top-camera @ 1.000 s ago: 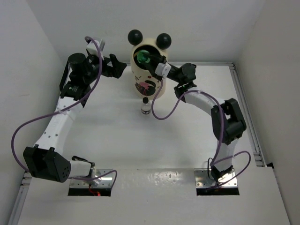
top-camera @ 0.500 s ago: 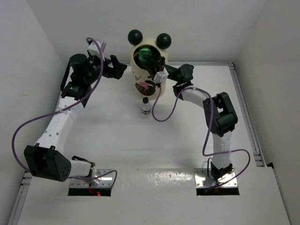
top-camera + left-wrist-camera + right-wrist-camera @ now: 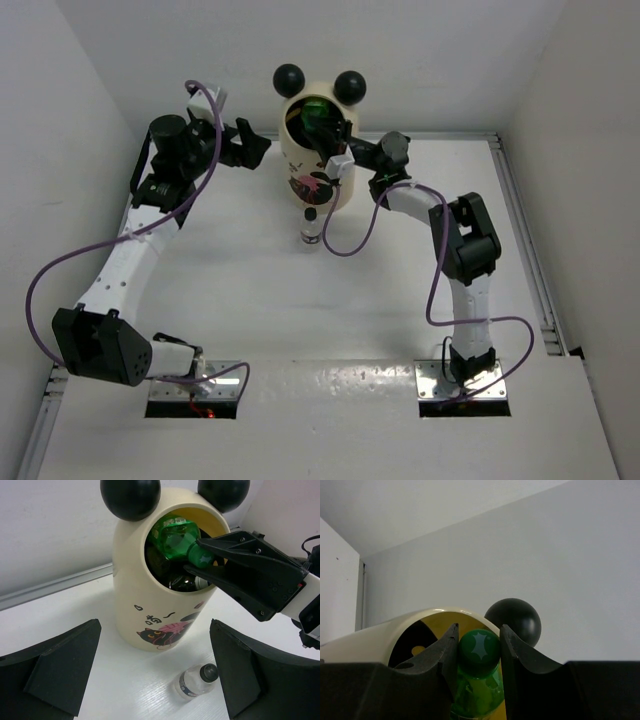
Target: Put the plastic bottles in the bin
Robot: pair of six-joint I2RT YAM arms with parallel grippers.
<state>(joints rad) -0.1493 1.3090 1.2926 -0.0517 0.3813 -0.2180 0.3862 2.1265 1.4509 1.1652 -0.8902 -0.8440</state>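
The cream bin [image 3: 300, 160] with two black ball ears stands at the back of the table; it also shows in the left wrist view [image 3: 131, 595] and the right wrist view [image 3: 380, 640]. My right gripper [image 3: 325, 135] is shut on the cap of the green bottle [image 3: 479, 652], holding it in the bin's mouth; the bottle also shows in the top view [image 3: 315, 113] and the left wrist view [image 3: 175, 535]. Dark bottles lie inside the bin. A clear bottle with a black cap [image 3: 313, 225] stands on the table in front of the bin [image 3: 196, 681]. My left gripper [image 3: 255, 145] is open and empty, left of the bin.
White walls close in the table on the left, back and right. A metal rail [image 3: 520, 220] runs along the right edge. Purple cables [image 3: 350, 235] hang from both arms, one near the clear bottle.
My right gripper has pushed further left and down into the bin's mouth with the green bottle, and its elbow has swung in. The left arm has barely moved.
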